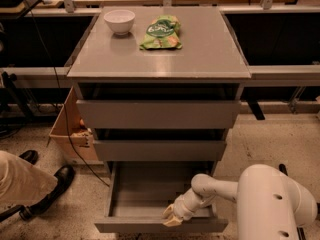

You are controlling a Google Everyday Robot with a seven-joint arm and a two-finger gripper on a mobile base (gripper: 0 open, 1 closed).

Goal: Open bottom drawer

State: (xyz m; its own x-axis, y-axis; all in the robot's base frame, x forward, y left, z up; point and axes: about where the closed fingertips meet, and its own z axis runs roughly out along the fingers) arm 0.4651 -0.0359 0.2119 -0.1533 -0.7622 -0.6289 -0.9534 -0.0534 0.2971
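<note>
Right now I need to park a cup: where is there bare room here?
The cabinet top is bare in front of the white bowl and green bag, and right of the bag. The bottom drawer is bare at left; the end effector crowds its front right.
</note>
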